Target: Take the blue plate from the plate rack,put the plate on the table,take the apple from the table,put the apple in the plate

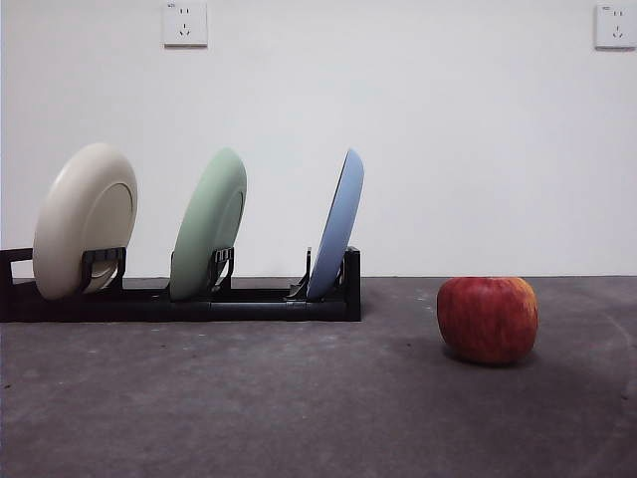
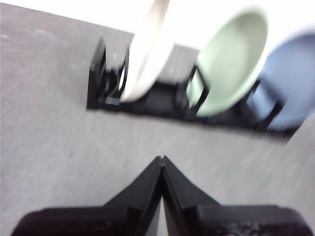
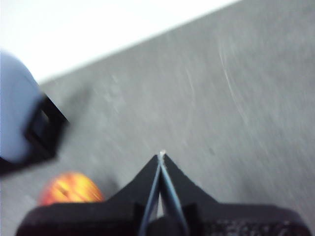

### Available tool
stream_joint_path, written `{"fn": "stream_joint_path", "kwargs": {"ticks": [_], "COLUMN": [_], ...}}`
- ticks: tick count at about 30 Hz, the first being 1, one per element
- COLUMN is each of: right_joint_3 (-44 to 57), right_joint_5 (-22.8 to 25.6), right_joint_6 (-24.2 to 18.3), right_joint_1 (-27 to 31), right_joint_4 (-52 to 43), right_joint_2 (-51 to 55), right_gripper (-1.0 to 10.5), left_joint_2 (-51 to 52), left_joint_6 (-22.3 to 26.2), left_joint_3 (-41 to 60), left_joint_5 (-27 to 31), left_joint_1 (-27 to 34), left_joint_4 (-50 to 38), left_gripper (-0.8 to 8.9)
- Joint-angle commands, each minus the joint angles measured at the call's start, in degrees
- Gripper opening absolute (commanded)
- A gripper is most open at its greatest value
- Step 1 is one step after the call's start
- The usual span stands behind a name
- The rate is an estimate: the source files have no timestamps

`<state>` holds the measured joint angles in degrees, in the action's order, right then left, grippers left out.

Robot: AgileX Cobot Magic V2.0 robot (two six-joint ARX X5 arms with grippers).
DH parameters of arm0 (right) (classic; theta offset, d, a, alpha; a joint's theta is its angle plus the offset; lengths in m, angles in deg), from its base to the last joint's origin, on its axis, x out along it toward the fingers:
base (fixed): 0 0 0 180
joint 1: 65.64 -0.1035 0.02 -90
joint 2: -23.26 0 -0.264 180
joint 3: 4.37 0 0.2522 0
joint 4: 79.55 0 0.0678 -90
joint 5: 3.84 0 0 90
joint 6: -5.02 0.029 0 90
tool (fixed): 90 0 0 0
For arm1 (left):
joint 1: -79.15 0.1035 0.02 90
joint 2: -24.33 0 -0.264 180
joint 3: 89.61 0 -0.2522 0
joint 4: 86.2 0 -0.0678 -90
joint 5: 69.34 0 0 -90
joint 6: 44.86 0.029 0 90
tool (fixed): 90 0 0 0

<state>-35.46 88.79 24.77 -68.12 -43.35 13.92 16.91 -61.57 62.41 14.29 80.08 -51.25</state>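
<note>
While both arms wait out of the front view, the blue plate (image 1: pixel 337 227) stands in the plate rack (image 1: pixel 249 302) and the apple (image 1: pixel 488 319) sits on the table (image 1: pixel 299 408).

Seen from the front, the rack lies at the left with three plates leaning in its slots: a cream plate (image 1: pixel 85 219) at the left end, a pale green plate (image 1: pixel 208 225) in the middle and the blue plate at the right end; the apple rests well apart to the right, slightly nearer. From the left wrist, the left gripper (image 2: pixel 162 160) has its jaws pressed together, holding nothing, above bare table with the rack and all three plates beyond. From the right wrist, the right gripper (image 3: pixel 161 155) is likewise closed and empty, with the apple (image 3: pixel 71 188) and the blue plate's (image 3: pixel 15 108) end of the rack to one side.
</note>
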Motion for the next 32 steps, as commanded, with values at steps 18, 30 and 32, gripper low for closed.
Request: {"fn": "stream_joint_path", "kwargs": {"ticks": [18,30,32], "right_joint_3": [-48.28,-55.71,-55.74], "right_joint_5": [-10.47,-18.29,-18.29], "right_joint_6": [-1.33,-4.98,-5.22], "right_joint_1": [0.09,-8.5,-8.41], "right_joint_4": [28.11,30.34,31.63], "right_joint_2": [-45.18,-61.37,-61.33], "right_gripper": [0.0,0.0,0.0], "left_joint_2": [-49.44,-94.92,-102.22], "left_joint_6": [-1.07,2.82,2.82], "left_joint_3": [-47.28,-92.06,-100.61], "left_joint_5": [-22.75,-23.67,-23.71], "left_joint_1": [-0.35,-21.53,-23.74], "left_joint_4": [11.47,23.78,25.99], "left_gripper": [-0.05,-0.06,-0.06]}}
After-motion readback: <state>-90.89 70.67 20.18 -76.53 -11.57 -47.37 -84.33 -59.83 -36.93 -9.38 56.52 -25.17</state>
